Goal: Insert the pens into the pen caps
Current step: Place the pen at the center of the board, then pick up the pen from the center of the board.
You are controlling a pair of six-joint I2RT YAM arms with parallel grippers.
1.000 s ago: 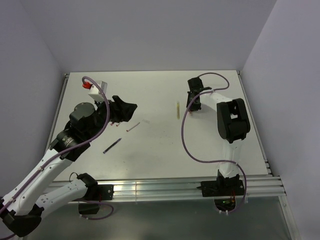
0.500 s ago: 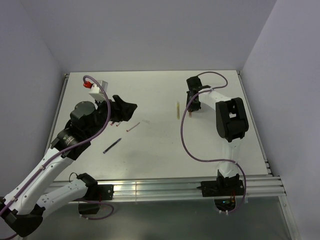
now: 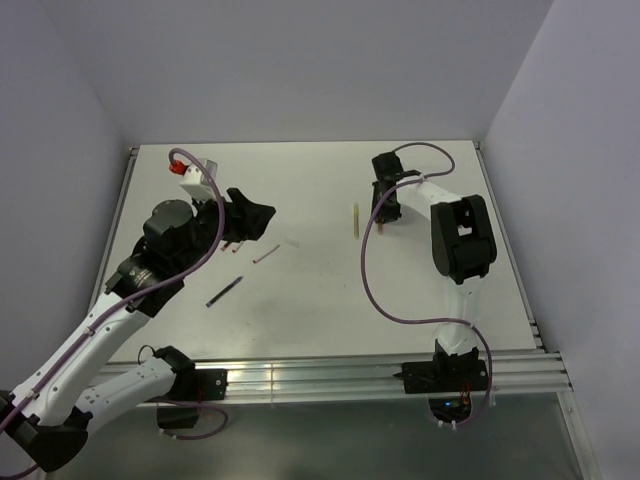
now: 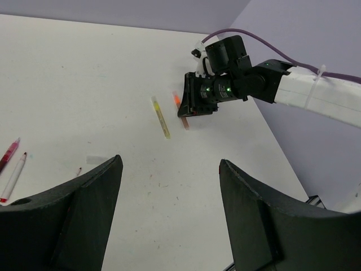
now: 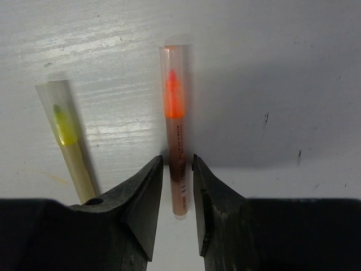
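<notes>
An orange pen [image 5: 176, 141] lies flat on the table, its tip inside a clear pen cap [image 5: 172, 73]. My right gripper [image 5: 178, 169] straddles its barrel with a thin gap on each side, open and low over the table. Beside it lies an olive-yellow pen [image 5: 70, 152], also capped in clear plastic, seen from above as a thin stick [image 3: 355, 220]. My left gripper [image 4: 169, 164] hovers wide open over bare table with nothing between its fingers. A pale pen [image 3: 266, 254] and a dark pen [image 3: 225, 291] lie near it.
A red pen [image 4: 8, 153] and a white pen [image 4: 13, 178] lie at the left in the left wrist view, with a small clear cap [image 4: 96, 160] near them. The purple cable [image 3: 368, 280] loops over the table by the right arm. The walls enclose the table [image 3: 300, 320].
The right gripper's jaws have parted a little from the orange pen, which stays lying on the table. The left arm has shifted slightly.
</notes>
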